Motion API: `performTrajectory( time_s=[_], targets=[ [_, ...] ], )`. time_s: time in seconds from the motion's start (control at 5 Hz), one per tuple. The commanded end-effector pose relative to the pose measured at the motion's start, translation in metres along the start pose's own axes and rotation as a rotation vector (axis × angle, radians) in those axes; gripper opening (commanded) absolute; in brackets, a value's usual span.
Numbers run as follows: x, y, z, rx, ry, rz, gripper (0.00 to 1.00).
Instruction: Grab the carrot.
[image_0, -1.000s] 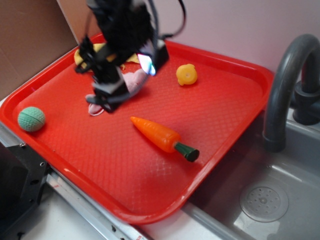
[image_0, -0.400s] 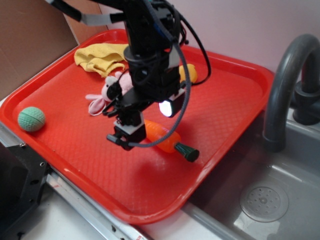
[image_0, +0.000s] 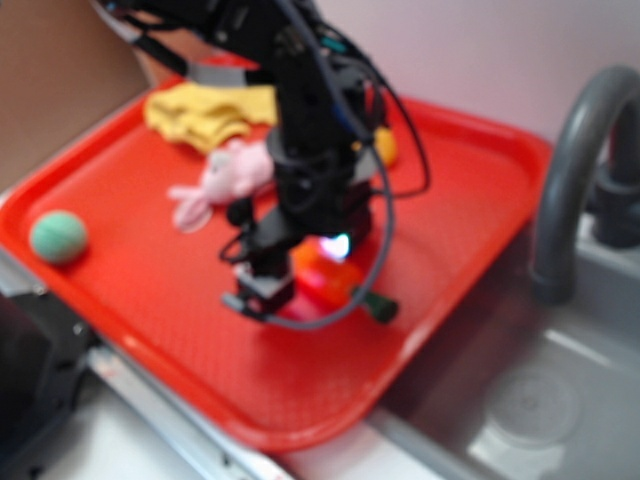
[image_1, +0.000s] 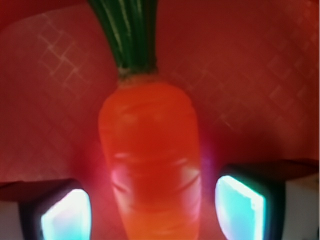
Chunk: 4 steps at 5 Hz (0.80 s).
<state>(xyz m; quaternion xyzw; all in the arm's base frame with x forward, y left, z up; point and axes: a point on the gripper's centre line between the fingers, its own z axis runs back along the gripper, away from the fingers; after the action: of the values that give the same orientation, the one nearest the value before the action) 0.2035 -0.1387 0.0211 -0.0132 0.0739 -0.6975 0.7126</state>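
Note:
The orange carrot (image_1: 150, 150) lies on the red tray (image_1: 260, 90), its green stem pointing away from the wrist camera. It runs between my two fingers, whose pads (image_1: 65, 212) glow bright on either side with a gap to the carrot on both. My gripper (image_1: 152, 210) is open and straddles the carrot's body. In the exterior view the gripper (image_0: 262, 290) is low over the tray and covers most of the carrot (image_0: 335, 280); only part of the orange body and the dark stem cap show.
On the tray (image_0: 130, 280) lie a pink plush (image_0: 230, 175), a yellow cloth (image_0: 205, 110), a green ball (image_0: 57, 236) at the left and a small yellow-orange toy (image_0: 385, 145) behind the arm. A grey faucet (image_0: 570, 170) and sink (image_0: 520, 400) stand to the right.
The arm swung from over the pink plush to the carrot and dropped down. The open fingers now sit on either side of the carrot.

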Motion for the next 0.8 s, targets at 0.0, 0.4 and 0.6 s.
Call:
performTrajectory(
  time_s=[0.0, 0.4, 0.6],
  targets=[
    [0.011, -0.016, -0.013, -0.009, 0.056, -0.046, 0.0],
    [-0.001, -0.01, -0.009, -0.018, 0.013, 0.049, 0.0],
    [-0.029, -0.002, 0.034, 0.023, -0.051, 0.296, 0.0]
  ],
)
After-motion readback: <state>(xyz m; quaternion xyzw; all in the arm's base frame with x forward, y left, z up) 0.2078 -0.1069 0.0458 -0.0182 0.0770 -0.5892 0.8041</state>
